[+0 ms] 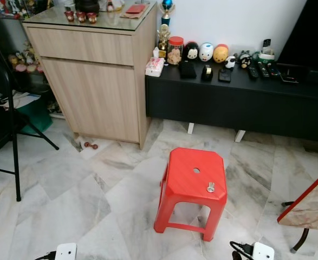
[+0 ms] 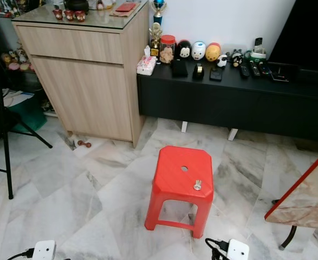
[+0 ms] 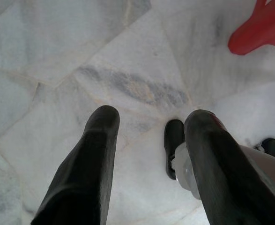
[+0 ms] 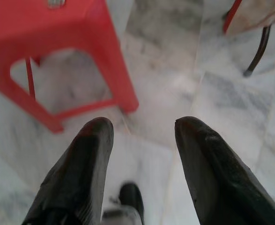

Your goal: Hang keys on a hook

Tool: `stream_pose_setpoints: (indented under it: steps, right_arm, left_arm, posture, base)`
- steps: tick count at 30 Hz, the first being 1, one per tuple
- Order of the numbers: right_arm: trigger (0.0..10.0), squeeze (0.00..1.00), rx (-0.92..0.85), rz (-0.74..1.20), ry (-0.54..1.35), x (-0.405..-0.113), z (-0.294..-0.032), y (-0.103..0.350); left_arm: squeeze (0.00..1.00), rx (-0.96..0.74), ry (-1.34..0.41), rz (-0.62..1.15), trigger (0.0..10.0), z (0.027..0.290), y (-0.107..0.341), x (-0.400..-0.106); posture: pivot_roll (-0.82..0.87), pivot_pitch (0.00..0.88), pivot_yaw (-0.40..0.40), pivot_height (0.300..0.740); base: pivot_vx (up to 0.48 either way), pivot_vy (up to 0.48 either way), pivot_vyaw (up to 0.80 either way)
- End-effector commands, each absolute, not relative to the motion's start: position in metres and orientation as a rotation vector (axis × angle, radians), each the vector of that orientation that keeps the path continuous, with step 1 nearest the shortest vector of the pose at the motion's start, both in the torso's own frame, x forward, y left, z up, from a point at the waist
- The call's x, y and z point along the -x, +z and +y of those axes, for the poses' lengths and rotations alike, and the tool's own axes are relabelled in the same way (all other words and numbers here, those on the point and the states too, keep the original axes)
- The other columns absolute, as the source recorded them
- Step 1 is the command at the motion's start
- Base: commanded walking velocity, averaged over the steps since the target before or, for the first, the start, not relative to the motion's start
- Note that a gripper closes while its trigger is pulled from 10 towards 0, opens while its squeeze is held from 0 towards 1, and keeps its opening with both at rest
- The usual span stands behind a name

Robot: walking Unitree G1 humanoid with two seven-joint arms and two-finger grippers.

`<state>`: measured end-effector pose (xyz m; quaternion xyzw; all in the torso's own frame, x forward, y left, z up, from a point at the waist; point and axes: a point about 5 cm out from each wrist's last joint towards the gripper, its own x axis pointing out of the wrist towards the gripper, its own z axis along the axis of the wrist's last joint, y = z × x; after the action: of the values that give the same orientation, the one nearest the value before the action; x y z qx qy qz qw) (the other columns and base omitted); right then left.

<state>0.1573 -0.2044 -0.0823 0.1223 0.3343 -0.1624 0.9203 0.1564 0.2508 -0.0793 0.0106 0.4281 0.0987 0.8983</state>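
On the stool: keys (image 1: 211, 187) lie on the seat of a red plastic stool (image 1: 186, 172), near its front right corner, just past the round hole in the seat.
Stool: stands on the pale marble floor (image 1: 83, 189), in front of a low black counter (image 1: 240, 103).
Cabinet: a tall wooden cabinet (image 1: 93, 81) stands just left of the counter, touching it.
Counter top: a jar (image 1: 175, 50), round toy figures (image 1: 206, 52) and remote controls (image 1: 261, 70) sit in a row.
Left gripper (image 3: 146, 126): fingers spread wide apart, holding nothing, pointing down at the floor.
Right gripper (image 4: 142, 129): fingers also wide apart and empty, low beside the stool's legs, well apart from the keys.
Left edge: a black folding stand (image 1: 12, 135).
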Motion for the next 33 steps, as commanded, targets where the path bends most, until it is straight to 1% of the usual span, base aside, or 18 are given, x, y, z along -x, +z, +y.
stream_pose_setpoints:
  steps: [1,2,3,7,14,18,23,30,33]
  right_arm:
    - [10.0,0.00,-0.202,0.386,-0.325,-0.227,-0.220,-0.030]
    - [10.0,0.00,-0.190,0.301,-0.315,-0.247,-0.224,-0.010]
    - [10.0,0.00,-0.190,0.255,-0.309,-0.255,-0.226,-0.001]
    - [10.0,0.00,-0.194,0.209,-0.296,-0.253,-0.231,0.003]
    - [10.0,0.00,-0.200,0.179,-0.272,-0.253,-0.229,0.013]
    - [10.0,0.00,-0.162,0.182,-0.188,-0.253,-0.221,0.018]
    - [10.0,0.00,-0.060,0.180,-0.092,-0.239,-0.209,0.018]
    - [10.0,0.00,-0.066,0.203,-0.072,-0.227,-0.205,0.018]
    - [10.0,0.00,-0.082,0.194,-0.049,-0.231,-0.200,0.020]
  left_arm:
    - [0.00,-0.025,0.197,0.903,10.0,0.250,-0.081,-0.153]
    - [0.00,-0.026,0.196,0.903,10.0,0.250,-0.081,-0.153]
    - [0.00,-0.027,0.195,0.903,10.0,0.250,-0.081,-0.153]
    - [0.00,-0.023,0.206,0.894,10.0,0.251,-0.081,-0.153]
    - [0.00,-0.015,0.207,0.888,10.0,0.251,-0.080,-0.153]
    - [0.00,-0.016,0.207,0.889,10.0,0.251,-0.080,-0.153]
    - [0.00,-0.018,0.208,0.887,10.0,0.252,-0.080,-0.153]
    - [0.00,-0.024,0.232,0.870,10.0,0.253,-0.079,-0.155]
    - [0.00,-0.070,0.231,0.845,10.0,0.254,-0.077,-0.157]
  posture:
    - [0.09,0.025,-0.041,0.740]
    - [0.09,0.026,-0.040,0.740]
    - [0.09,0.026,-0.040,0.740]
    - [0.10,0.025,-0.041,0.740]
    - [0.10,0.026,-0.041,0.740]
    - [0.10,0.025,-0.042,0.740]
    - [0.09,0.026,-0.035,0.740]
    - [0.09,0.025,-0.038,0.740]
    - [0.08,0.025,-0.037,0.740]
  base:
    - [0.000,0.000,0.00]
    - [0.000,0.000,0.00]
    - [0.000,0.000,0.00]
    - [0.000,0.000,0.00]
    - [0.000,0.000,0.00]
    - [0.000,0.000,0.00]
    - [0.000,0.000,0.00]
    - [0.000,0.000,0.00]
    - [0.000,0.000,0.00]
